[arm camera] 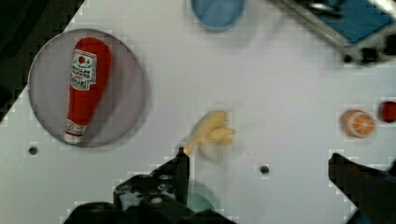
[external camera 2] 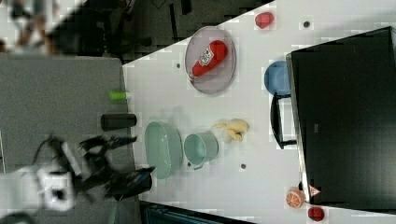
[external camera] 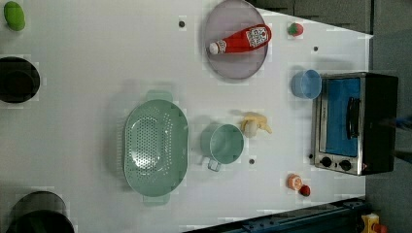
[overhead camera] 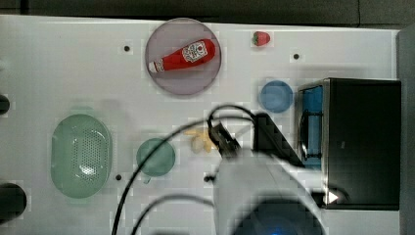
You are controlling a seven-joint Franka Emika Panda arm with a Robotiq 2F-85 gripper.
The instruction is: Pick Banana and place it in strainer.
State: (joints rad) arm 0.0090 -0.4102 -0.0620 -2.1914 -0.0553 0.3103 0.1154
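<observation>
Hand [arm camera: 254,161] spread wide, above banana bunch [arm camera: 211,134] mid-worktop; lower straight, pinch across fingers, avoid teal cup [external camera: 222,143].

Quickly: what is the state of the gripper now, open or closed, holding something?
Gripper: open wide, holding nothing; the banana lies on the table.

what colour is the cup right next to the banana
Teal-green: the cup beside the banana shows best in the left view.
</observation>
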